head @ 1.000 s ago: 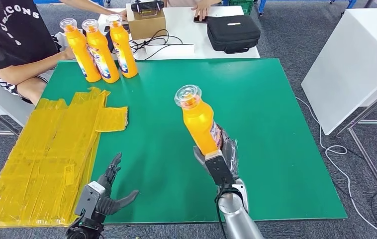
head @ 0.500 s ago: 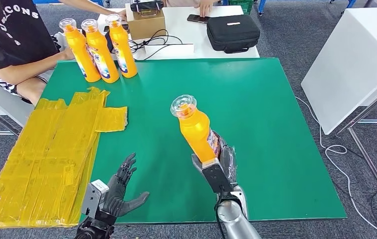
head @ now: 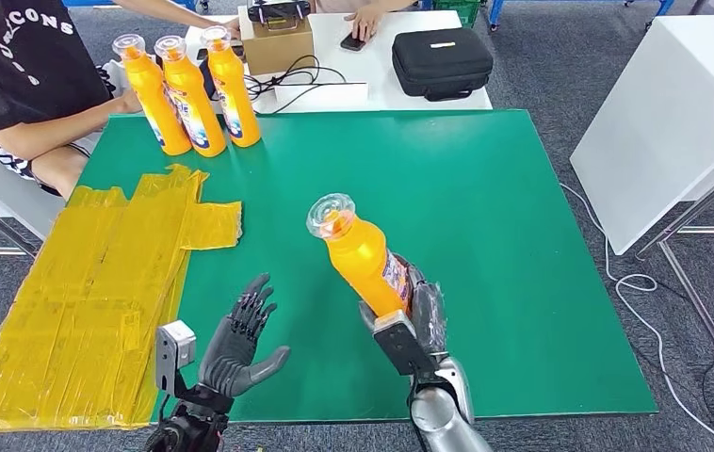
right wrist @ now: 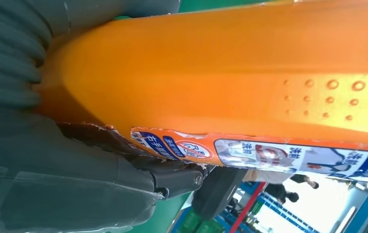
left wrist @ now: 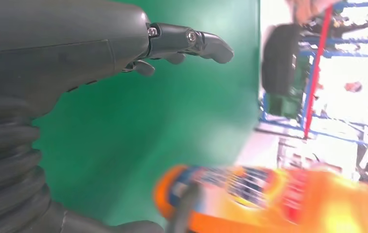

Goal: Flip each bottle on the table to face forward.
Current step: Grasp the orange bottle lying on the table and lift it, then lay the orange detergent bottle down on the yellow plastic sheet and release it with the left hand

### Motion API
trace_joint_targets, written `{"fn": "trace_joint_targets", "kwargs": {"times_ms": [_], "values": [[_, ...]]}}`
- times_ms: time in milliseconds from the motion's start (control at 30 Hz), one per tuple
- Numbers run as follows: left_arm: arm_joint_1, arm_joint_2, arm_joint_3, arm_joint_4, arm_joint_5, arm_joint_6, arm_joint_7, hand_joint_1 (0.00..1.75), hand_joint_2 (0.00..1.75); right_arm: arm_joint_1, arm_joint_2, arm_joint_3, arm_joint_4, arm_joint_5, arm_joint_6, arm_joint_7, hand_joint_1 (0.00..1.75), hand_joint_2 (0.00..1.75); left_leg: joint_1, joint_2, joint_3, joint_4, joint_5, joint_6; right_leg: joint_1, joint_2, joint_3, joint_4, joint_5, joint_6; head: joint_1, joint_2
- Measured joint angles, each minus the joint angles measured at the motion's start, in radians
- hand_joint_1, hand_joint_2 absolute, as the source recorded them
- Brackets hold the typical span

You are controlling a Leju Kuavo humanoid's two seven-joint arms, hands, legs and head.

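Over the green table (head: 523,188): four orange bottles, one held
Right hand (head: 408,315) grips one bottle (head: 361,256); three bottles (head: 190,94) stand at the far corner; left hand (head: 238,341) spread wide, holding nothing

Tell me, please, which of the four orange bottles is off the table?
The orange bottle that the right hand grips, tilted above the green mat; the other three stand upright at its far corner.

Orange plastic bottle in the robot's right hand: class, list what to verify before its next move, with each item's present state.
1. Right hand grips the orange plastic bottle at its base: ok.
2. Bottle upright: not ok, it leans left.
3. Left hand free, fingers apart: ok.
4. Green table mat bare near the bottle: ok.
5. Label facing forward: cannot tell.
6. Three orange bottles at the far corner standing: ok.
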Motion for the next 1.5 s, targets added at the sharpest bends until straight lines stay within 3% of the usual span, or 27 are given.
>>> {"fn": "trace_joint_targets", "kwargs": {"times_ms": [200, 633, 1133, 1167, 1267, 1333, 1500], "values": [[-0.040, -0.001, -0.085, -0.028, 0.010, 0.046, 0.007, 0.00, 1.75, 0.039, -0.019, 0.070, -0.015, 0.023, -0.003, 0.005, 1.75, 1.75, 0.000, 0.000, 0.000, 0.000, 0.000, 0.000, 0.000, 0.000, 0.000, 0.000, 0.000, 0.000, 0.000, 0.000], [-0.107, 0.000, -0.205, -0.030, 0.023, 0.105, 0.009, 0.00, 1.75, 0.031, -0.030, 0.212, 0.021, 0.070, -0.008, 0.061, 1.75, 1.75, 0.000, 0.000, 0.000, 0.000, 0.000, 0.000, 0.000, 0.000, 0.000, 0.000, 0.000, 0.000, 0.000, 0.000], [-0.138, 0.003, -0.244, -0.028, 0.023, 0.144, 0.007, 0.03, 1.75, -0.073, 0.000, 0.257, 0.147, 0.127, 0.011, 0.085, 1.75, 1.75, 0.000, 0.000, 0.000, 0.000, 0.000, 0.000, 0.000, 0.000, 0.000, 0.000, 0.000, 0.000, 0.000, 0.000], [-0.136, 0.003, -0.241, -0.028, 0.028, 0.145, 0.001, 0.37, 1.75, -0.076, 0.001, 0.262, 0.153, 0.132, 0.009, 0.084, 1.75, 1.75, 0.000, 0.000, 0.000, 0.000, 0.000, 0.000, 0.000, 0.000, 0.000, 0.000, 0.000, 0.000, 0.000, 0.000], [-0.124, 0.005, -0.236, -0.029, 0.036, 0.145, -0.017, 1.62, 1.75, -0.079, 0.001, 0.275, 0.165, 0.131, 0.004, 0.074, 1.75, 1.75, 0.000, 0.001, -0.001, 0.000, 0.000, 0.000, 0.000, 0.000, -0.001, 0.000, 0.000, 0.000, 0.000, 0.000], [-0.118, 0.006, -0.234, -0.029, 0.041, 0.144, -0.025, 1.74, 1.75, -0.078, -0.002, 0.284, 0.168, 0.121, -0.003, 0.066, 1.75, 1.75, 0.000, 0.001, -0.001, 0.000, 0.000, 0.000, 0.000, 0.000, -0.001, 0.000, 0.000, 0.000, 0.000, 0.000], [-0.110, 0.007, -0.231, -0.031, 0.053, 0.140, -0.029, 1.75, 1.75, -0.075, -0.014, 0.308, 0.168, 0.098, -0.018, 0.060, 1.75, 1.75, 0.000, 0.001, -0.001, 0.000, 0.000, 0.000, 0.000, 0.000, -0.001, 0.000, 0.000, 0.000, 0.000, 0.000]]}}
